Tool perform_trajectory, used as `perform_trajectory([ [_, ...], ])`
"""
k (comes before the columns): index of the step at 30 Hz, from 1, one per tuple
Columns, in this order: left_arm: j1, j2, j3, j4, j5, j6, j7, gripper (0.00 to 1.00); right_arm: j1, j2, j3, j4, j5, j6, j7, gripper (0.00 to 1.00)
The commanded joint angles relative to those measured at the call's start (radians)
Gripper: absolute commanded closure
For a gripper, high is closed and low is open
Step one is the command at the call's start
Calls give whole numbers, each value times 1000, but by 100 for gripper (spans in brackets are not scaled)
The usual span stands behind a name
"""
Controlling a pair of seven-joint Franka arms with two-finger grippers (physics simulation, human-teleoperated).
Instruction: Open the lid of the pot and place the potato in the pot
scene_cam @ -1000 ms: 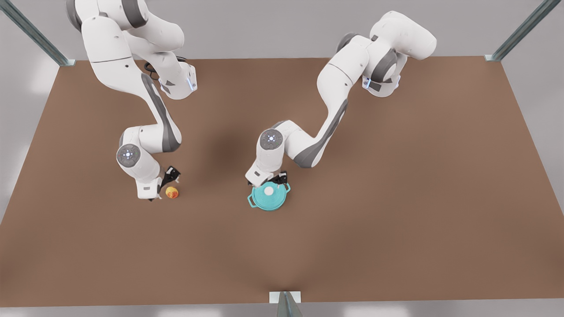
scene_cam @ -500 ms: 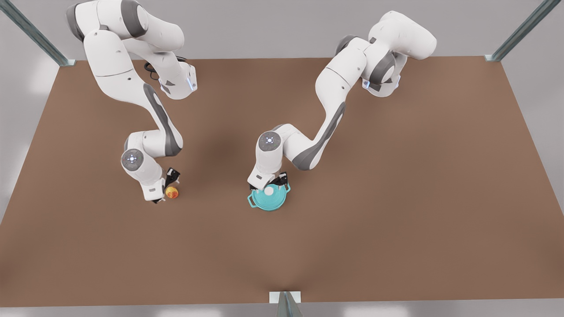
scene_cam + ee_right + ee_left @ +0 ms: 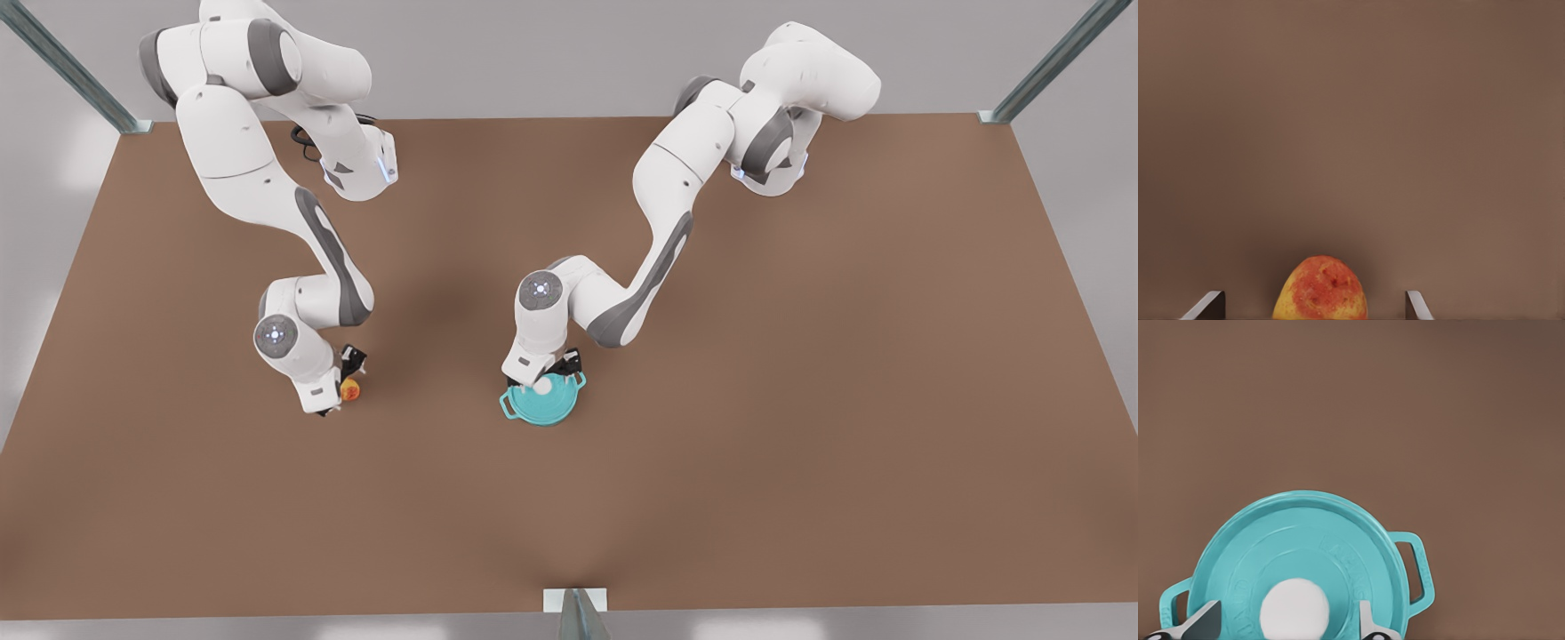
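Observation:
The teal pot lid [image 3: 547, 404] [image 3: 1305, 547] rests on the teal pot [image 3: 508, 407] near the table's middle. Its white knob [image 3: 541, 388] [image 3: 1295, 610] sits between the fingers of my left gripper [image 3: 542, 382] [image 3: 1288, 621], which is open with a gap on each side of the knob. Both loop handles [image 3: 1415, 563] of the pot stick out beside the lid. The yellow-orange potato [image 3: 351, 389] [image 3: 1320, 290] lies on the table toward the front view's left. My right gripper [image 3: 341, 391] [image 3: 1313, 305] is open, its fingers straddling the potato without touching it.
The brown table [image 3: 800, 400] stretches wide around both things. Metal frame posts [image 3: 576, 613] stand at the front edge's middle and at the back corners. Both arms' elbows hang over the back half of the table.
The right gripper has moved over the potato and now partly covers it. The left gripper has shifted over the lid's knob. Pot, lid and potato have not moved.

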Motion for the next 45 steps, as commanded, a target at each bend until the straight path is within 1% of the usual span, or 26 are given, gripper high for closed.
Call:
perform_trajectory([
  [1,0,-1,0,0,1,9,-42,0,-3,0,0,5,-2,4,-64,0],
  [3,0,0,2,2,1,9,-41,3,-9,1,-3,5,-4,3,-68,0],
  [7,0,-4,2,2,0,-3,-42,34,-9,18,-3,7,-2,4,-68,0],
  [9,0,-9,0,2,-2,-11,-42,45,-10,26,-5,7,-2,6,-68,0],
  [10,0,-10,0,2,-3,-11,-42,45,-10,29,-5,7,-2,6,-68,0],
  [13,9,-18,2,3,-13,-23,-42,54,-12,29,-5,7,-2,6,-68,0],
  [15,34,-30,-5,5,-14,-42,-38,55,-13,27,-5,5,-4,3,-71,0],
  [16,46,-37,-5,5,-14,-49,-32,55,-13,24,-5,5,-4,3,-87,7],
  [17,71,-38,-5,5,-14,-49,-30,55,-13,24,-5,5,-4,3,-94,20],
  [18,104,-37,-6,5,-14,-51,2,55,-13,24,-5,5,-4,1,-94,28],
  [19,138,-38,-6,7,-14,-92,60,55,-13,23,-5,5,-4,0,-94,32],
  [23,279,-37,-3,5,-16,-103,209,55,-10,21,-3,7,-4,-6,-93,44],
  [26,364,6,-5,2,-14,-76,344,55,-9,14,-3,7,-4,-13,-94,48],
  [29,364,43,-3,0,-9,-34,349,54,-9,-20,0,8,-4,-62,-94,51],
  [30,365,45,-1,0,-6,-30,350,47,-7,-31,0,11,-2,-80,-96,51],
  [31,365,45,-1,0,-6,-22,360,14,-6,-55,1,14,1,-92,-102,51],
  [32,368,43,0,0,-6,-23,380,0,2,-72,3,16,3,-101,-108,51],
  [35,380,23,6,2,-8,-85,427,0,7,-106,51,43,4,-149,-105,51],
  [36,411,-33,-6,2,-17,-177,473,0,7,-118,66,48,4,-161,-107,51],
  [37,529,-170,-11,0,-170,-403,799,0,7,-131,92,62,6,-190,-101,51],
  [38,629,-285,-1,-3,-207,-591,1034,0,7,-134,115,76,6,-209,-94,51],
  [39,681,-404,-3,-36,-203,-735,1071,0,7,-141,136,83,7,-218,-91,51],
  [40,689,-583,25,-175,-181,-792,1074,0,8,-146,156,94,9,-238,-87,52],
  [41,670,-889,17,-570,-82,-538,1078,0,8,-146,178,111,9,-261,-76,51],
  [42,669,-916,15,-644,-83,-474,1076,0,16,-146,195,125,10,-275,-58,51],
  [45,672,-902,18,-622,-161,-468,1079,0,70,-146,199,155,30,-304,-25,52],
])
